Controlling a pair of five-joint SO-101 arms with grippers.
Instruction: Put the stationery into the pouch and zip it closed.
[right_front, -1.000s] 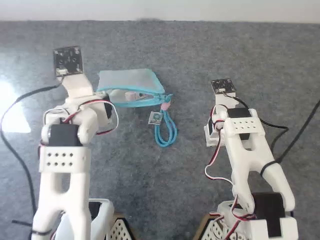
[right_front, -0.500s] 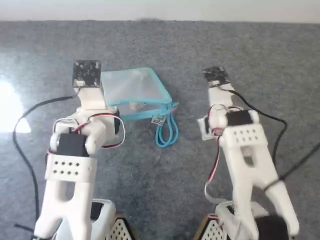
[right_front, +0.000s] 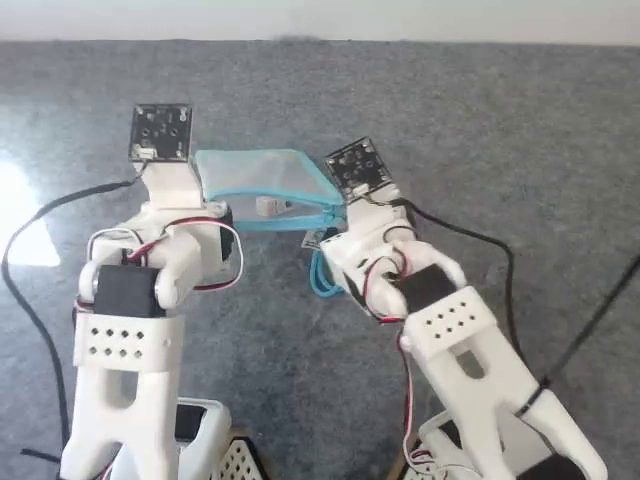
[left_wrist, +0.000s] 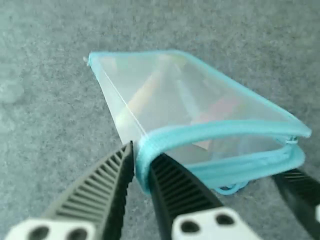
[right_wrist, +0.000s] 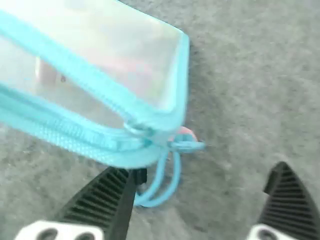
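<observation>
Now the left gripper (left_wrist: 137, 152) has its two fingers pressed together on the teal edge of the pouch (left_wrist: 190, 100), at the corner far from the zipper pull (right_wrist: 187, 145). The right gripper (right_wrist: 205, 175) hangs with its fingers wide apart, just beside that pull and the cord loop (right_wrist: 160, 185). The pouch's mouth edge is held up off the grey table (right_front: 520, 120) between the two arms, and coloured stationery (left_wrist: 220, 107) shows through the pouch's clear wall. Its mouth does not look closed yet. The risk is probably that the right fingers catch the loop or the soft wall instead of the small pull, so the slider would not run. Also, the left hold is on a thin edge, so the pouch may slip out once the zip is pulled.
</observation>
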